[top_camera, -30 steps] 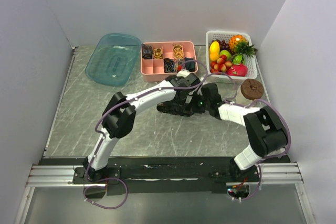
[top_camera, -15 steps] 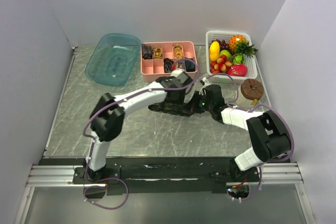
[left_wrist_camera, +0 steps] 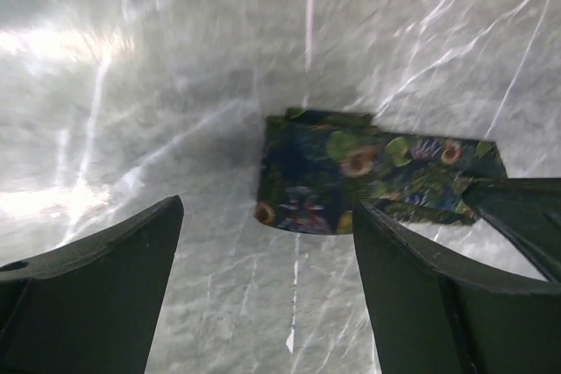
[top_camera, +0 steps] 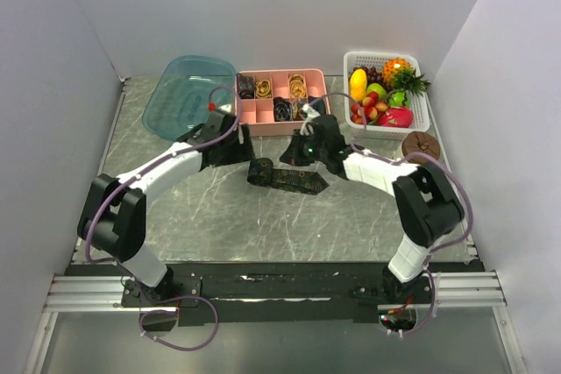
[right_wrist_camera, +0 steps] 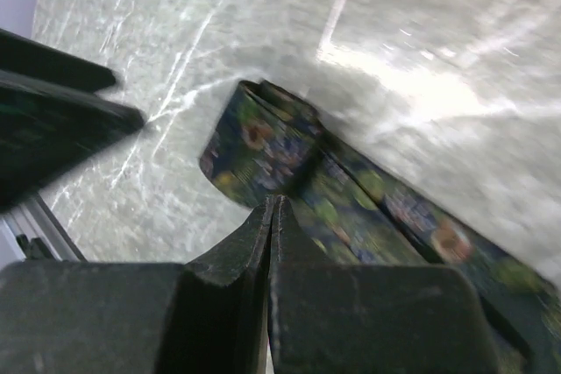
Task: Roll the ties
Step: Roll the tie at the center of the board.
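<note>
A dark tie (top_camera: pixel 285 177) with a floral print lies flat on the table as a short folded strip, also seen in the left wrist view (left_wrist_camera: pixel 368 172) and the right wrist view (right_wrist_camera: pixel 263 142). My left gripper (top_camera: pixel 235 150) hovers just left of the tie's folded end, open (left_wrist_camera: pixel 267 209), with part of the tie on the table in view between its fingers. My right gripper (top_camera: pixel 298 155) is shut, and its tips (right_wrist_camera: pixel 273 204) sit over the middle of the strip with no fabric between them. Several rolled ties (top_camera: pixel 281 109) sit in the pink tray.
The pink compartment tray (top_camera: pixel 263 114) stands behind the grippers. A blue plastic tub (top_camera: pixel 184 98) is at the back left. A white basket (top_camera: pixel 386 124) of toy fruit is at the back right, with a brown round lid (top_camera: pixel 420 147) in front of it.
My left arm has swung left off the tie and its jaws have widened. My right gripper has slid left and back along the strip. The tie is now uncovered.
</note>
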Robot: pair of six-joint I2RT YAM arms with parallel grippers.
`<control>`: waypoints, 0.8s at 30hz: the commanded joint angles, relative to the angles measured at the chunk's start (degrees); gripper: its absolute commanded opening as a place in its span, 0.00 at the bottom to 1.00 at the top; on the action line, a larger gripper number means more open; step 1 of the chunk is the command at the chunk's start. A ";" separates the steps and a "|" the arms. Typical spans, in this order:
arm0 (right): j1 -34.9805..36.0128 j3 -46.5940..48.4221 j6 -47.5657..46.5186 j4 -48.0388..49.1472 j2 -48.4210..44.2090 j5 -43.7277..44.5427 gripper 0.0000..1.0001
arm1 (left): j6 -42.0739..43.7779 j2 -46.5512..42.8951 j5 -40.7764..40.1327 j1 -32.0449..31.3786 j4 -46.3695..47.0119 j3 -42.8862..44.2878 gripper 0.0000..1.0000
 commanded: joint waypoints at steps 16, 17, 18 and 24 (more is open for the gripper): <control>3.95 11.22 -2.75 -5.97 9.34 2.43 0.00 | -6.20 8.51 32.93 10.41 30.74 -13.57 0.85; 4.03 10.95 -2.66 -5.45 8.99 2.43 0.00 | -6.11 8.86 32.66 10.41 30.83 -13.66 0.84; 3.95 10.78 -2.66 -5.44 8.72 2.43 0.00 | -5.85 9.22 32.23 10.41 30.66 -13.66 0.84; 4.30 11.65 -2.75 -5.44 8.89 2.17 0.00 | -5.06 11.41 29.50 10.41 30.91 -13.84 0.83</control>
